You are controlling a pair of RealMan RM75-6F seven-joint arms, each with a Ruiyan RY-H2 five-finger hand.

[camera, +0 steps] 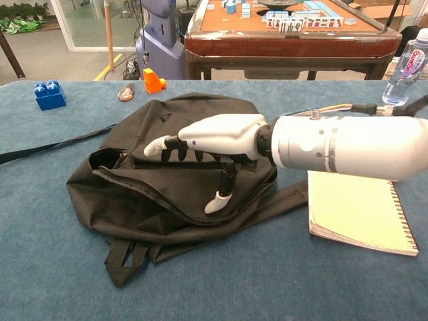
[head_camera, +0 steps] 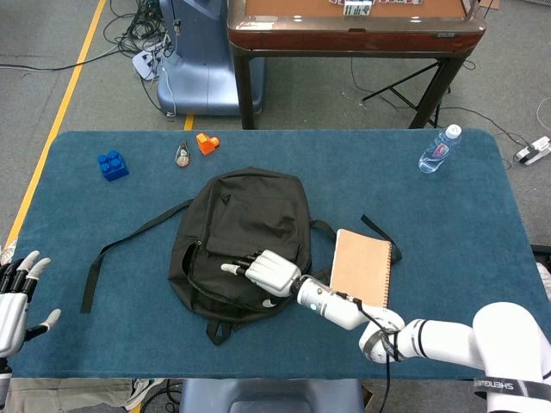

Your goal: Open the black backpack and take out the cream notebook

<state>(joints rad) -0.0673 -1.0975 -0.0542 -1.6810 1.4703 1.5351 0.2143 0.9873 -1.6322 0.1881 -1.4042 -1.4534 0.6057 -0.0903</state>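
The black backpack (head_camera: 245,232) (camera: 134,180) lies flat in the middle of the blue table, its zip gaping at the left end. The cream notebook (head_camera: 362,267) (camera: 358,210) lies on the table just right of it, spiral edge to the right. My right hand (head_camera: 261,274) (camera: 207,137) hovers over the backpack's front pocket, fingers spread, thumb pointing down, holding nothing. My left hand (head_camera: 15,297) hovers open above the table's near left corner, far from the bag.
A blue brick (head_camera: 112,164) (camera: 49,94), an orange piece (head_camera: 207,142) (camera: 153,81) and a small brown object (head_camera: 182,154) sit at the back left. A water bottle (head_camera: 439,149) (camera: 403,67) stands back right. A long strap (head_camera: 129,245) trails left from the bag.
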